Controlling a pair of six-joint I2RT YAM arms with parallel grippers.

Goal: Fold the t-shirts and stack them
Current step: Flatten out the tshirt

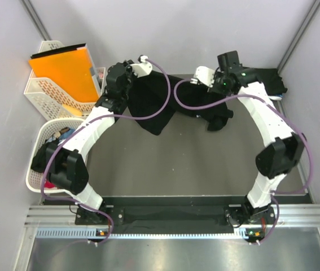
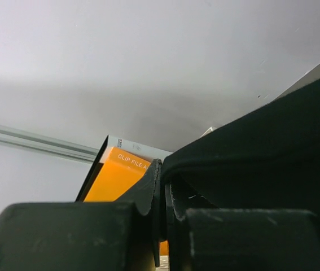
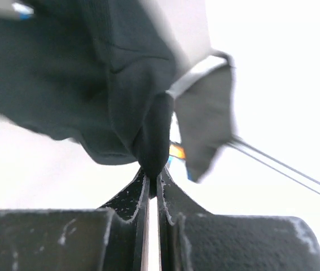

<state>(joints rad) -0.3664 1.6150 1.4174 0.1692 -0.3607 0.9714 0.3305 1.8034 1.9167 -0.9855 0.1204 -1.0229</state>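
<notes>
A black t-shirt (image 1: 151, 104) hangs above the dark table mat at the back middle, stretched between my two grippers. My left gripper (image 1: 132, 76) is shut on its left upper edge; in the left wrist view the left gripper (image 2: 162, 180) is closed with the black t-shirt (image 2: 261, 158) draped to its right. My right gripper (image 1: 200, 83) is shut on the right part, which bunches below it. In the right wrist view, the right gripper (image 3: 153, 175) pinches a fold of the black t-shirt (image 3: 148, 135).
An orange folder (image 1: 64, 70) stands in a white lattice basket (image 1: 44, 93) at the back left. A second white basket (image 1: 38, 169) with coloured clothes sits at the left. More black cloth (image 1: 270, 79) lies at the back right corner. The orange folder (image 2: 112, 178) shows behind the left jaws.
</notes>
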